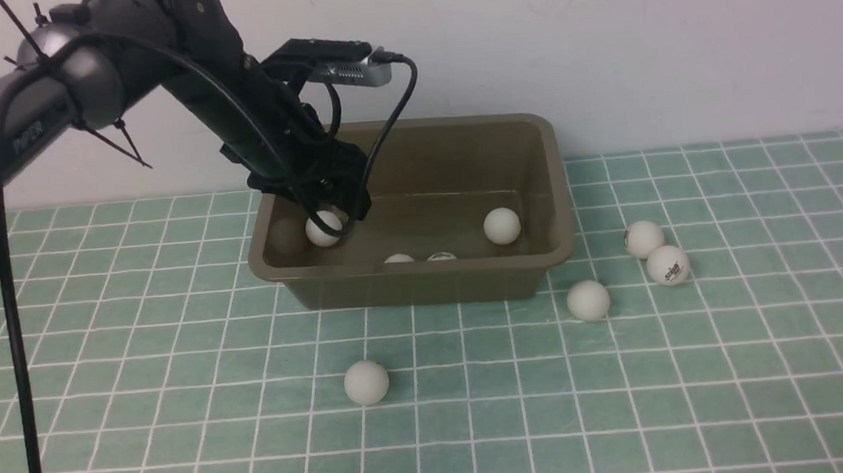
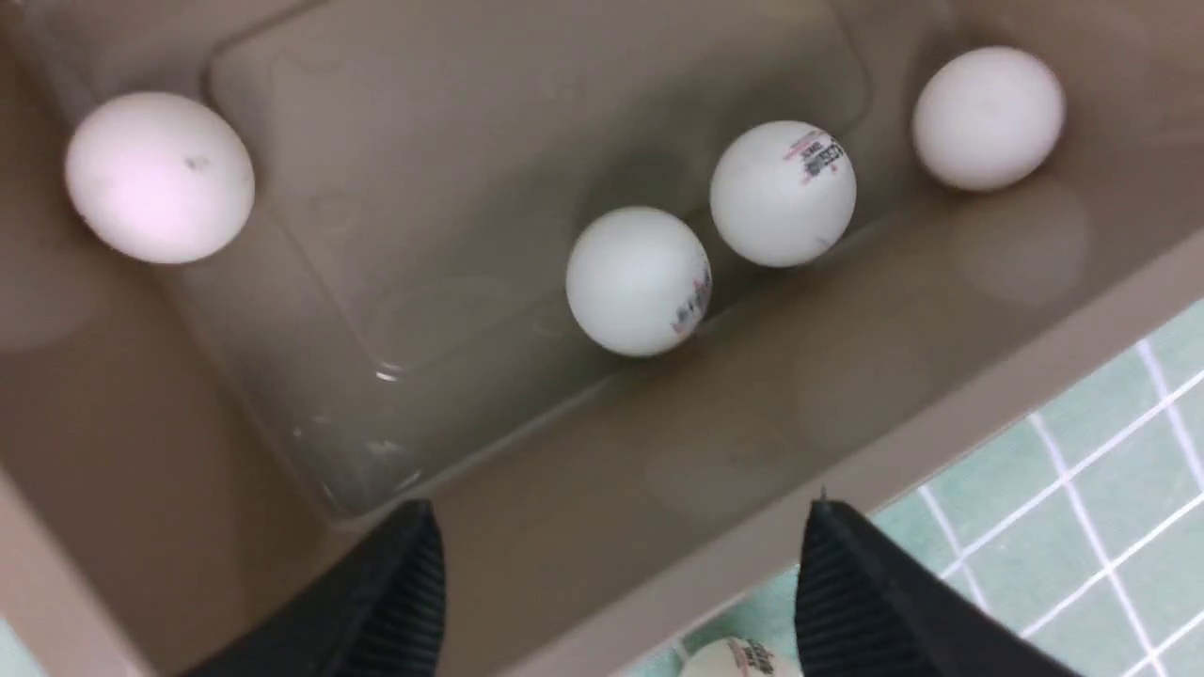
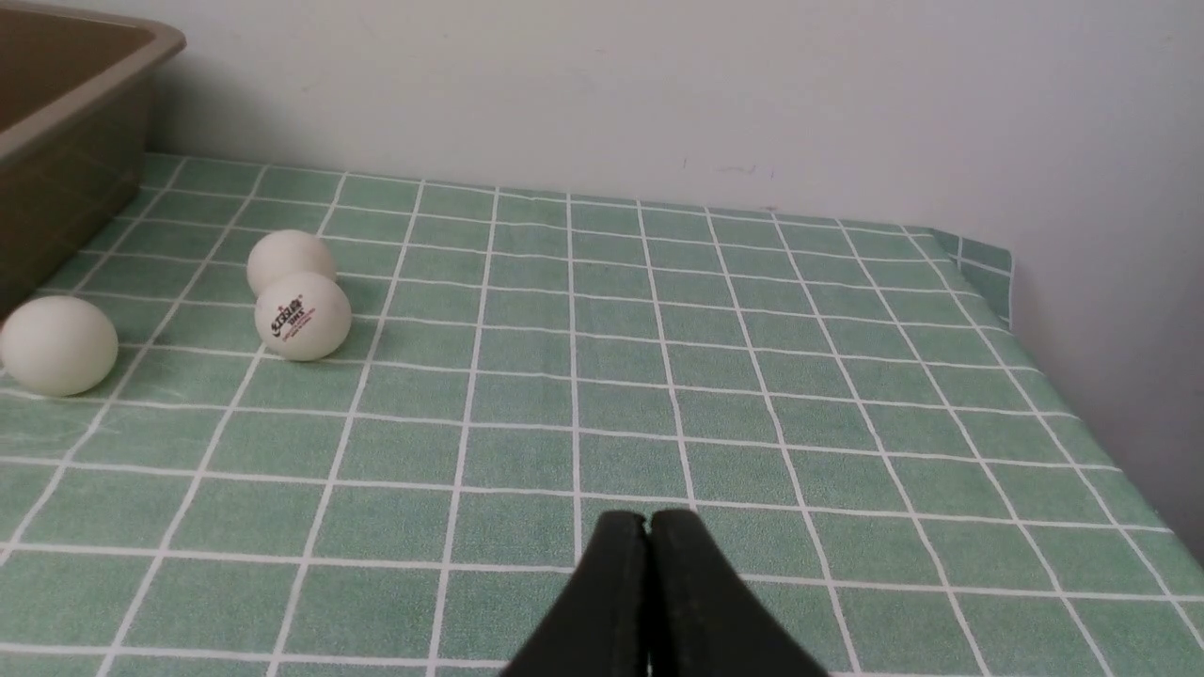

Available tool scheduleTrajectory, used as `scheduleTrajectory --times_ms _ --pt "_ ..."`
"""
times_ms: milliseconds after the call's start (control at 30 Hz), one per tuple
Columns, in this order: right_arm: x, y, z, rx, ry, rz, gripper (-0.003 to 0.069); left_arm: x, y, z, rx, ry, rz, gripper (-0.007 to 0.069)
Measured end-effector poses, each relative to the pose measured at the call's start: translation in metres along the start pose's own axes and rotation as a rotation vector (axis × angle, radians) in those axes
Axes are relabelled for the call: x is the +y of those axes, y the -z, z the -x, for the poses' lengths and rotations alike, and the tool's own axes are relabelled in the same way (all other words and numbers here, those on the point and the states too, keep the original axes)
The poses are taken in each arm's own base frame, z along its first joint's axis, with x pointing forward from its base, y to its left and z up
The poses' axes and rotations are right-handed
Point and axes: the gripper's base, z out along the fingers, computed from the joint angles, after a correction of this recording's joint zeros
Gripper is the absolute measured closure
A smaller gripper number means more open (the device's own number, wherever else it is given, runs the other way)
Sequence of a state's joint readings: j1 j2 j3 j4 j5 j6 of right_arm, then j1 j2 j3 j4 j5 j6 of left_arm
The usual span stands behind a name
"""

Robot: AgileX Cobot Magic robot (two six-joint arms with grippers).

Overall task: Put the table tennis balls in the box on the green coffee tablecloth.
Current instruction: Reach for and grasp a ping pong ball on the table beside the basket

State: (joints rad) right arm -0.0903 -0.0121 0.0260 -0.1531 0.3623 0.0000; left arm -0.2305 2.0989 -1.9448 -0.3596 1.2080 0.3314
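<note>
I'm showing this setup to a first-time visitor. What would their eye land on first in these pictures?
The black left gripper is above the left end of the olive-brown box, jaws open, with a white table tennis ball close beside it. Then come the loose balls on the green grid tablecloth: one in front of the box, and three to its right.

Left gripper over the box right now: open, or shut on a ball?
Open. On the left gripper the fingers stand wide apart above the box, nothing between them.
</note>
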Motion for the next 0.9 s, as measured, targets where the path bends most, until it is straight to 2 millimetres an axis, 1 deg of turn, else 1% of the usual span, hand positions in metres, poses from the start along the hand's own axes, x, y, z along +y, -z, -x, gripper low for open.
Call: scheduleTrajectory --times_ms 167,333,467,567,667,700,733,800,833,900 --pt "0.0 0.0 0.0 0.0 0.0 0.0 0.0676 -0.002 0.005 0.0 0.002 0.024 -0.003 0.0174" --pt "0.0 0.0 0.0 0.0 0.0 0.0 0.0676 -0.003 0.004 -0.001 0.009 0.064 -0.005 0.0174" --pt "0.0 0.0 0.0 0.0 0.0 0.0 0.0676 -0.01 0.001 -0.007 0.035 0.062 -0.005 0.0174" --pt "0.0 0.0 0.0 0.0 0.0 0.0 0.0676 -0.021 -0.002 -0.015 0.072 0.044 -0.001 0.0174" --pt "0.0 0.0 0.0 0.0 0.0 0.0 0.0676 -0.039 -0.003 -0.033 0.137 -0.009 0.035 0.0174" --pt "0.0 0.0 0.0 0.0 0.0 0.0 0.0676 -0.04 -0.005 -0.034 0.145 -0.013 0.036 0.0174" --pt "0.0 0.0 0.0 0.0 0.0 0.0 0.0676 -0.049 -0.007 -0.043 0.178 -0.037 0.048 0.0174" --pt "0.0 0.0 0.0 0.0 0.0 0.0 0.0676 -0.057 -0.009 -0.055 0.217 -0.059 0.058 0.0174" --pt "0.0 0.0 0.0 0.0 0.0 0.0 0.0676 -0.058 -0.009 -0.055 0.216 -0.063 0.059 0.0174" --pt "0.0 0.0 0.0 0.0 0.0 0.0 0.0676 -0.066 -0.018 -0.067 0.269 -0.081 0.057 0.0174"
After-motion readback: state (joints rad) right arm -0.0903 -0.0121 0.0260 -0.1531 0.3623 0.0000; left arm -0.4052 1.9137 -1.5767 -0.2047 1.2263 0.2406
